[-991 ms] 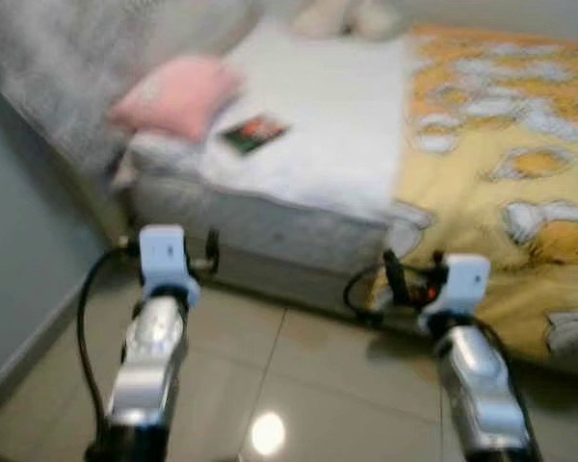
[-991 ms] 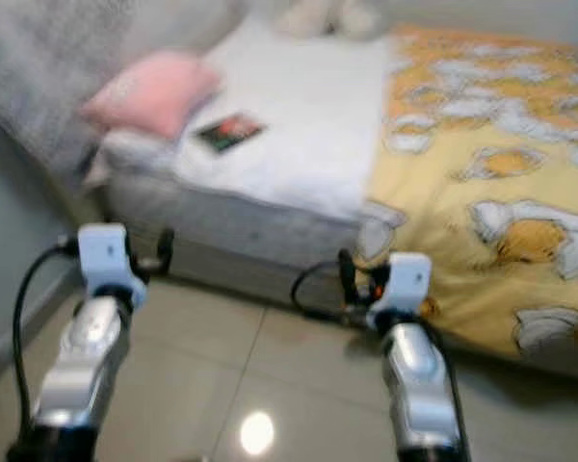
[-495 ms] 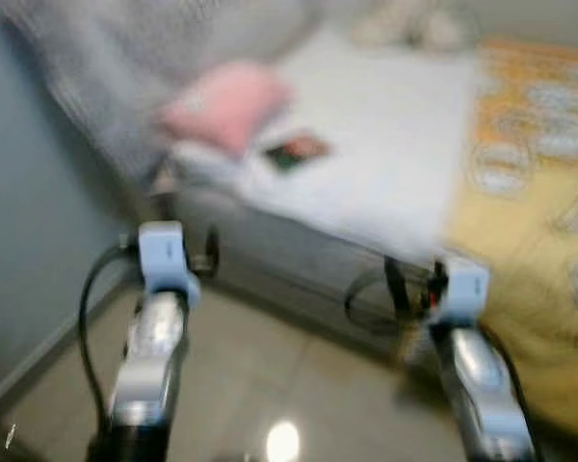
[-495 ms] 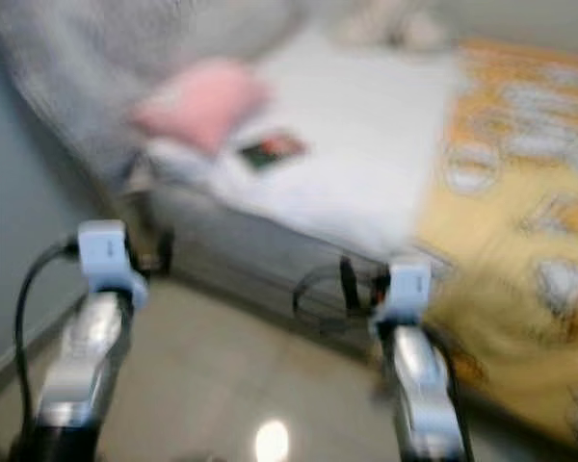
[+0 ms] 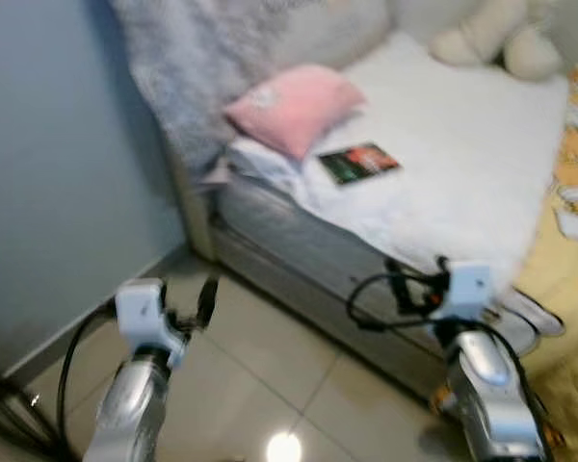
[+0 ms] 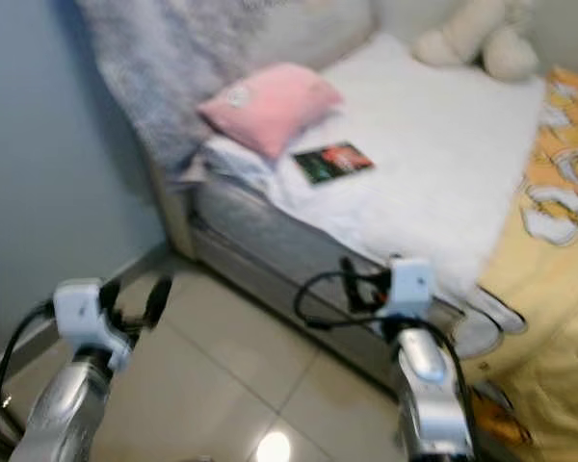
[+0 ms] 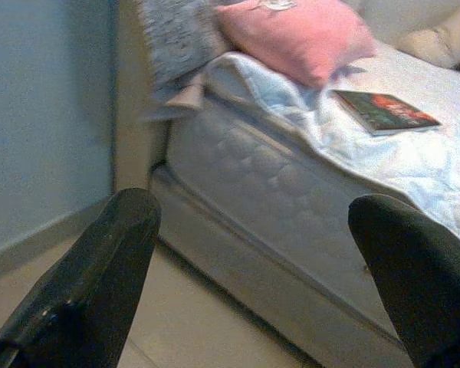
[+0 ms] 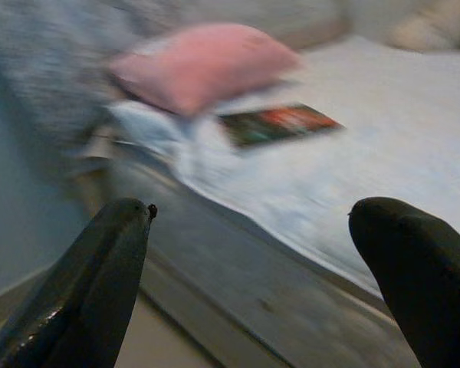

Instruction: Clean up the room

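Here, a thin dark-covered book (image 5: 358,163) lies flat on the bed (image 5: 443,173); both hands spread apart.

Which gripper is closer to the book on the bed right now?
Right, by a little. The right gripper is at the mattress edge, below the book. The left gripper hangs over the floor tiles, farther out from the bed. Both are open and empty.

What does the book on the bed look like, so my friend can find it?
Start at the bed with the white cover, near its head end. Beside the pink pillow lies a thin, flat book. It is the only dark thing there, with a cover of green, black and red.
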Motion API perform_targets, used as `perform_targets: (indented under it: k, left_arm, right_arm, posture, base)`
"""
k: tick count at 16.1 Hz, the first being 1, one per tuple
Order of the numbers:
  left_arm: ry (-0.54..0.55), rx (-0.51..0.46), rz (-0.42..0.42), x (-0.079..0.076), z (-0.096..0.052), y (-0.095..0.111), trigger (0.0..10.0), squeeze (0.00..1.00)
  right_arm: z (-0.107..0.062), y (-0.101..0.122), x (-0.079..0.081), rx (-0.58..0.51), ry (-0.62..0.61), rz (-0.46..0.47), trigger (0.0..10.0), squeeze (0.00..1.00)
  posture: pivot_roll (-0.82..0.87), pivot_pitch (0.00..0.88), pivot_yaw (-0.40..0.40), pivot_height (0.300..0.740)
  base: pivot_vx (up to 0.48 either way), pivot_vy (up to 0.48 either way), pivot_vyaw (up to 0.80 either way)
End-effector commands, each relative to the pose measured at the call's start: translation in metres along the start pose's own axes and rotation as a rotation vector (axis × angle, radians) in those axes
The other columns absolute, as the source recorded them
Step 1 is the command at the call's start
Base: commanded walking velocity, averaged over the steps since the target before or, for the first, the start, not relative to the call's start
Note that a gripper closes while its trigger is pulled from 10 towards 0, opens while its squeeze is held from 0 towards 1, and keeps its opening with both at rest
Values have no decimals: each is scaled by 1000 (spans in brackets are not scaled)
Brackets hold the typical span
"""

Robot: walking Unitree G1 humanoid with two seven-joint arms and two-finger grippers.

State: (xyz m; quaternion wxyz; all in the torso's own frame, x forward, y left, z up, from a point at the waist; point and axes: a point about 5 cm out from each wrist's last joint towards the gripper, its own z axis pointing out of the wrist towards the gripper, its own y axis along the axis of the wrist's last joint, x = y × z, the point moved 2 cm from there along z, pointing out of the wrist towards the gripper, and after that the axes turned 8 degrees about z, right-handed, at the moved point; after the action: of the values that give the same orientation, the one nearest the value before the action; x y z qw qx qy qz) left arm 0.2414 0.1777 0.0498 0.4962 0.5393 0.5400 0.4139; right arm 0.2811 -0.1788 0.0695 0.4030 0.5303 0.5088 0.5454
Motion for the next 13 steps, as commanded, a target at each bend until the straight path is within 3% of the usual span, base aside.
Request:
perform_targets:
  k: [1,3,6,8,13]
  left_arm:
    - [-83,-26,-14,-13,4,8,10000,0]
    - [-126,-19,33,-15,4,8,10000,0]
    - [-55,-38,109,-9,17,19,10000,0]
    - [-37,-48,118,-8,25,26,10000,0]
    - [20,-32,100,-6,27,26,10000,0]
  right_arm:
    - [0,1,-5,11,-8,-8,10000,0]
    - [2,1,-4,14,-3,-3,10000,0]
    - [1,-3,-3,20,-10,10,10000,0]
    - [-1,-6,-1,28,-13,9,10000,0]
    - [-5,-8,-1,34,-16,-4,10000,0]
  posture:
    - [-39,0,5,740]
    - [-35,0,5,740]
    - [-33,0,12,740]
    - [-37,0,14,740]
    - [-43,1,17,740]
  base:
    - [0,0,513]
    - [0,0,506]
    - [0,0,494]
    - [302,-296,481]
    - [371,-299,478]
